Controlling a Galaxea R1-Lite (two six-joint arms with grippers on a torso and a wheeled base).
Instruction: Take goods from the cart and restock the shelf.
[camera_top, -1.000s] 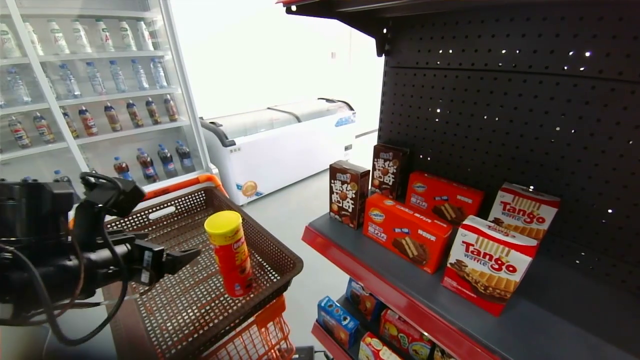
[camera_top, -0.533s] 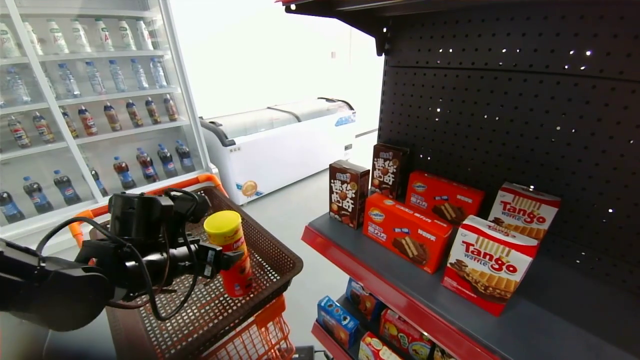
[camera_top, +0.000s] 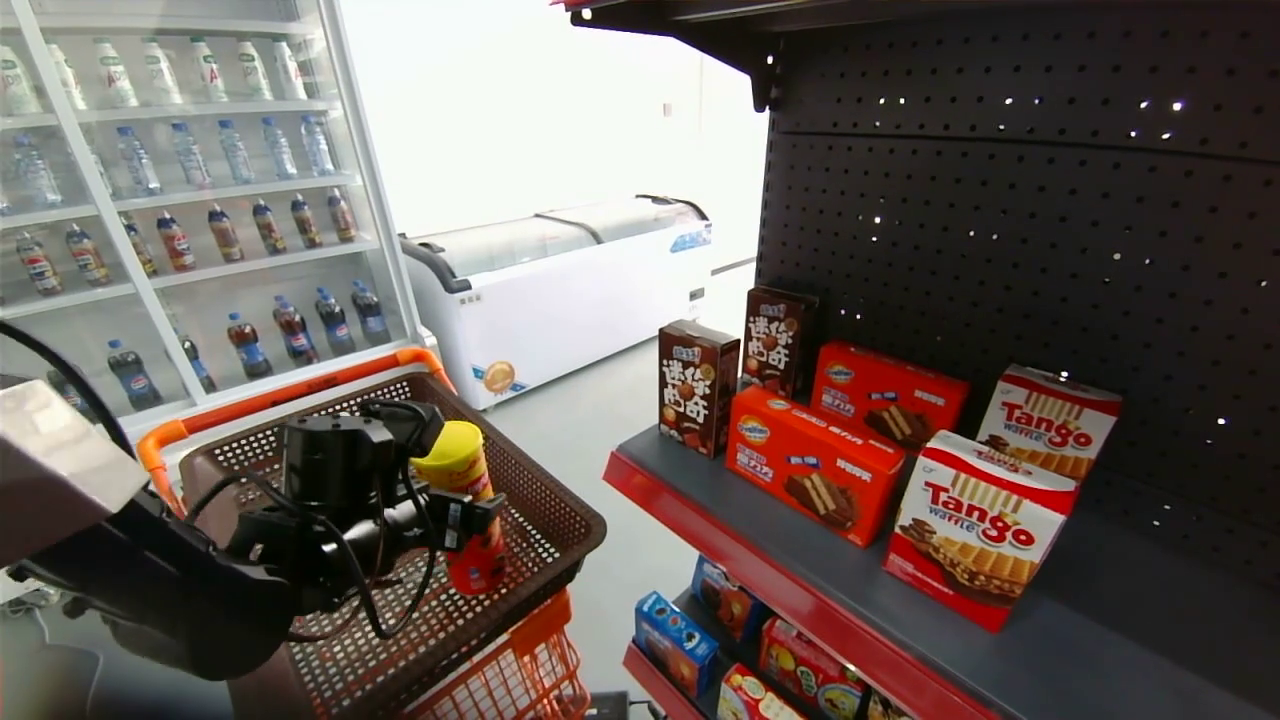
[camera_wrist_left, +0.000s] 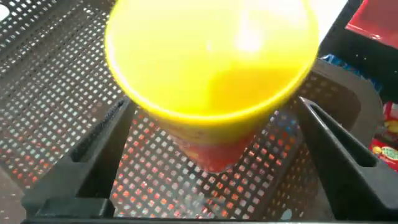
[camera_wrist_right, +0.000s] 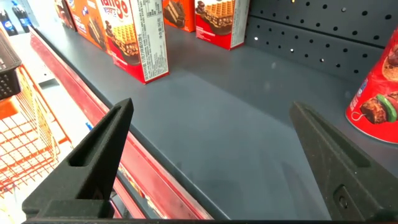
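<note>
Can (camera_top: 457, 458) midsection hidden behind left gripper (camera_top: 488, 520)

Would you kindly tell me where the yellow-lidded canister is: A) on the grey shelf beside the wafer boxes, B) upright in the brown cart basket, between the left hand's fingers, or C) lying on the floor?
B: the canister stands upright in the brown basket, the open left hand straddling it.

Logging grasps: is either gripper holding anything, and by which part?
Nothing is held. The left gripper stands open around the middle of the can; the right gripper is open and empty.
</note>
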